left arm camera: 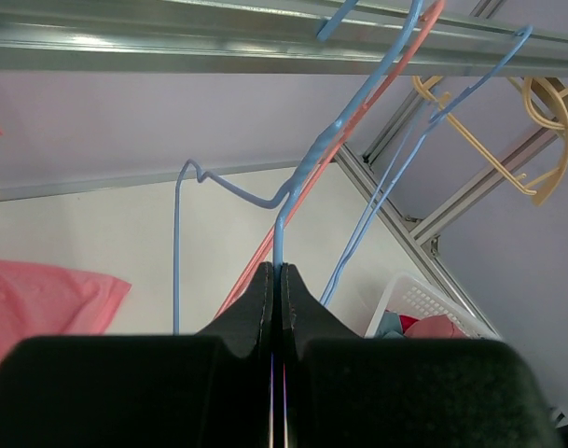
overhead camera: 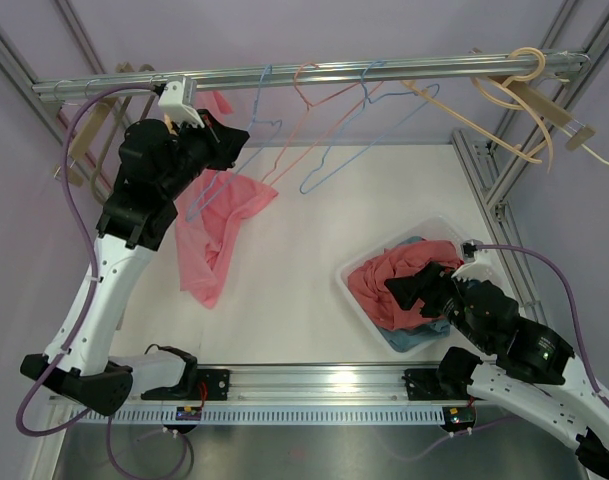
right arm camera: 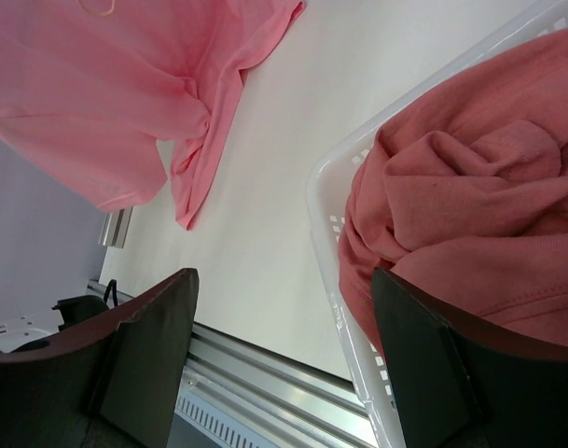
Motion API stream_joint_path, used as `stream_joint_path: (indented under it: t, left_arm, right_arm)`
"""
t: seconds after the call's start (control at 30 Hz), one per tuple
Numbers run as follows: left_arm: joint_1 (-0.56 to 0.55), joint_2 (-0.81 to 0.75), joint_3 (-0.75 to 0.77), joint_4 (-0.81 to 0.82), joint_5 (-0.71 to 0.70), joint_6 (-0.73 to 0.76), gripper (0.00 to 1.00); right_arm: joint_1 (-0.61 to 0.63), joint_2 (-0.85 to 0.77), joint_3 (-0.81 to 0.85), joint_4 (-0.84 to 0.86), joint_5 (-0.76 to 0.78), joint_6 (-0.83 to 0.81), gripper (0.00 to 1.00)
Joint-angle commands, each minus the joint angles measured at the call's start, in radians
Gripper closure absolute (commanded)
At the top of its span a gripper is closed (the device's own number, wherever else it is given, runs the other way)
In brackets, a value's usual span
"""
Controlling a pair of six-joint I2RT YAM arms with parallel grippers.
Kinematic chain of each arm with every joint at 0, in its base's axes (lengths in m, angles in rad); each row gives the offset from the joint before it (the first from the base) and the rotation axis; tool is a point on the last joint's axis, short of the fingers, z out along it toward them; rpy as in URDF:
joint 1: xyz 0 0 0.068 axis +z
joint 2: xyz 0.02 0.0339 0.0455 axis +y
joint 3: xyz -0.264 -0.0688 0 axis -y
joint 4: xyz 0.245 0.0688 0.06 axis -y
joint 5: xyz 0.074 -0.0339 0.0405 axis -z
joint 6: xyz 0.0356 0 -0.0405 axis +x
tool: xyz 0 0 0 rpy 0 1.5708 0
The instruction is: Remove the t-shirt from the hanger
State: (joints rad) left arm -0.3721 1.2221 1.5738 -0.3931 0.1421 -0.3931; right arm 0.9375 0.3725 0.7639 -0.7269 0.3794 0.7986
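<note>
Nearest the arm bases, the right gripper hangs low at the white basket, its jaws spread wide and holding nothing. One finger is over the heap of red clothes inside and the other over bare worktop. Further in on the left, the pink t-shirt trails from the hanger region down onto the worktop in a loose, bunched fall, well apart from the basket. Above it, the left gripper has its jaws pressed together, pinching the wire of the blue hanger, whose hook reaches up to the rail at the far side. The shoulder wire in the left wrist view is bare, so I judge the shirt to be largely slipped off. Whether some cloth is caught on the hanger's lower part cannot be told, since the arm covers that spot. What seems left is drawing the shirt fully clear. There is open worktop between shirt and basket for pulling it down and toward the near edge. Room is tighter at the far side, where other wire hangers crowd just beside the held one, tan hangers hang at the right, and the frame posts close in the corners.
</note>
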Motion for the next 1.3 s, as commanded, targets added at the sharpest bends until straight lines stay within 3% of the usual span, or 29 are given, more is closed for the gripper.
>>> stream_joint_path:
  t: [0.0, 0.17, 0.23, 0.67, 1.07, 1.27]
  left_arm:
    - [-0.002, -0.003, -0.006, 0.080, -0.024, 0.013, 1.00]
    - [-0.002, -0.027, -0.044, 0.082, -0.036, 0.023, 0.92]
    - [-0.001, -0.035, -0.060, 0.080, -0.047, 0.028, 1.00]
    - [-0.002, -0.122, -0.078, 0.215, -0.006, -0.023, 1.00]
    - [0.004, -0.013, -0.026, 0.186, -0.035, -0.021, 1.00]
    - [0.070, 0.045, -0.029, 0.198, 0.002, -0.081, 1.00]
  right_arm:
    - [-0.006, 0.000, 0.002, 0.041, -0.039, -0.015, 0.17]
    - [-0.006, 0.016, -0.005, 0.066, -0.054, -0.018, 0.17]
    - [-0.006, 0.020, -0.006, 0.075, -0.059, -0.021, 0.17]
    - [-0.006, 0.036, 0.002, 0.092, -0.074, -0.018, 0.18]
    - [-0.006, 0.032, 0.003, 0.098, -0.086, -0.019, 0.18]
    - [-0.006, 0.043, -0.005, 0.110, -0.102, -0.022, 0.18]
